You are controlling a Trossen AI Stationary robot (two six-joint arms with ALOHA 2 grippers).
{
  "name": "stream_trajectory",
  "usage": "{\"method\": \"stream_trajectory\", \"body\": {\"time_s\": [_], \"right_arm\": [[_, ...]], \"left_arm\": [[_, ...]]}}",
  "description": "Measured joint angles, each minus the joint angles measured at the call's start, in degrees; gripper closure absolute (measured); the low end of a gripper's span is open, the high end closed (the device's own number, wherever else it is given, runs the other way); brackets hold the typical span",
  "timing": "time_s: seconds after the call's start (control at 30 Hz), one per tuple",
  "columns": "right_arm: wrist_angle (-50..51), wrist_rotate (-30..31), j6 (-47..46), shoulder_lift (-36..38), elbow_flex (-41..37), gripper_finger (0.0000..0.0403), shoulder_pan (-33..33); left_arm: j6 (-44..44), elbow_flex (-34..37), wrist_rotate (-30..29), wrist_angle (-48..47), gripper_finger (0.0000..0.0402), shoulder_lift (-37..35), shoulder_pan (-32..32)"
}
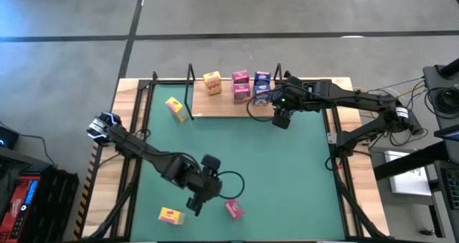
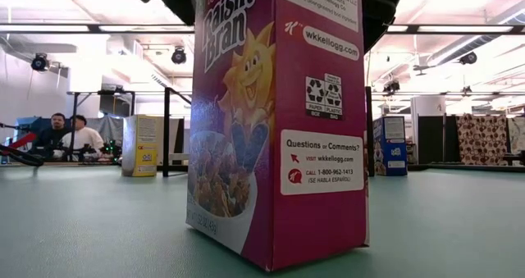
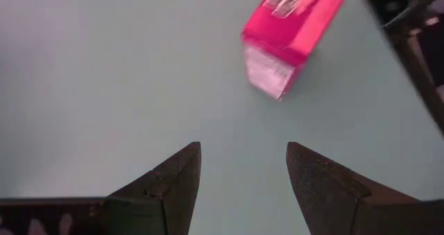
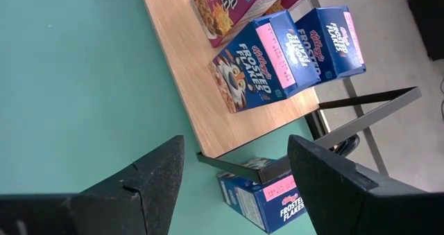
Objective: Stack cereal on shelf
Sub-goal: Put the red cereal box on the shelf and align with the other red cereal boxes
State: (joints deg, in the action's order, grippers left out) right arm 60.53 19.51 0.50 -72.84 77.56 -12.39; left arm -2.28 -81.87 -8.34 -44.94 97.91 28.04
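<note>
The wooden shelf (image 1: 222, 108) lies at the table's far side. On it stand a yellow box (image 1: 212, 82), two pink boxes (image 1: 241, 85) and two blue boxes (image 1: 262, 87), which also show in the right wrist view (image 4: 291, 51). A third blue box (image 4: 262, 199) stands on the table by the shelf's right end. A yellow box (image 1: 176, 108) stands left of the shelf. Another yellow box (image 1: 171, 215) and a pink box (image 1: 234, 210) are at the near edge; the pink box stands upright (image 2: 275, 122). My left gripper (image 3: 243, 172) is open, just left of the pink box (image 3: 291, 34). My right gripper (image 4: 236, 172) is open, over the table before the shelf's right end.
Black wire uprights (image 1: 191, 85) stand at the shelf's ends, one (image 4: 368, 100) near my right gripper. The green tabletop (image 1: 237, 150) lies bare between the shelf and the near boxes. People sit behind the table at the far left of the low view (image 2: 66, 134).
</note>
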Motion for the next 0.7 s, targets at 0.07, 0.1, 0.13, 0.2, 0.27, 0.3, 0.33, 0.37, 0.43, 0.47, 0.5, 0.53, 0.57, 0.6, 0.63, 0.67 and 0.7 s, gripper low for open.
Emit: {"method": "stream_trajectory", "body": {"time_s": [0.07,0.1,0.13,0.2,0.27,0.3,0.33,0.37,0.43,0.47,0.5,0.53,0.57,0.6,0.63,0.67,0.7], "right_arm": [[0.0,0.0,0.02,0.0,0.0,0.0158,0.0],[-0.01,0.0,0.07,0.0,0.0,0.0158,-0.02],[-0.02,0.0,0.05,0.0,0.01,0.0158,-0.01],[0.0,0.0,-0.03,0.0,0.02,0.0158,-0.02],[-0.01,0.0,0.07,0.0,0.01,0.0158,-0.01],[0.0,0.0,0.02,0.0,0.0,0.0158,0.0],[0.0,0.0,-0.02,0.0,0.0,0.0158,-0.01],[-0.02,0.01,0.0,0.0,0.02,0.0158,-0.01],[0.0,0.0,0.06,0.0,0.0,0.0158,-0.01],[-0.02,0.0,0.0,0.0,0.0,0.0158,-0.02],[-0.02,0.0,-0.01,0.0,0.02,0.0158,0.0],[-0.01,0.0,0.04,0.0,0.01,0.0158,-0.01],[0.0,0.0,0.08,0.0,0.01,0.0158,0.0],[0.0,0.0,0.04,0.0,0.0,0.0158,0.0],[0.0,0.0,-0.01,0.0,0.0,0.0158,0.0],[-0.01,0.0,0.01,0.0,0.0,0.0158,-0.01],[0.0,0.0,0.08,0.0,0.0,0.0158,0.0]], "left_arm": [[2.1,0.0,0.41,0.72,0.0205,0.0,0.1],[3.1,0.0,0.43,1.15,0.0204,0.06,0.15],[4.15,0.0,0.55,1.96,0.0202,0.12,0.15],[6.29,0.03,1.94,3.55,0.0193,0.37,0.15],[8.53,0.04,2.76,5.54,0.0181,1.03,0.15],[9.78,0.05,3.01,6.19,0.0174,1.37,0.17],[11.01,0.11,3.06,6.5,0.0167,1.79,0.21],[12.28,0.15,3.08,6.98,0.016,2.16,0.21],[14.66,0.15,3.27,8.85,0.0149,3.1,0.21],[15.68,0.15,3.39,9.41,0.0144,3.54,0.25],[16.63,0.15,3.54,10.05,0.0139,4.08,0.29],[17.63,0.16,3.71,11.03,0.0135,4.43,0.3],[18.46,0.19,3.9,11.91,0.0132,4.69,0.3],[19.22,0.22,4.12,12.63,0.0129,4.79,0.3],[20.03,0.22,4.56,13.66,0.0126,4.83,0.3],[20.85,0.22,4.96,14.83,0.0124,4.87,0.3],[21.48,0.22,5.47,15.73,0.0122,5.06,0.3]]}}
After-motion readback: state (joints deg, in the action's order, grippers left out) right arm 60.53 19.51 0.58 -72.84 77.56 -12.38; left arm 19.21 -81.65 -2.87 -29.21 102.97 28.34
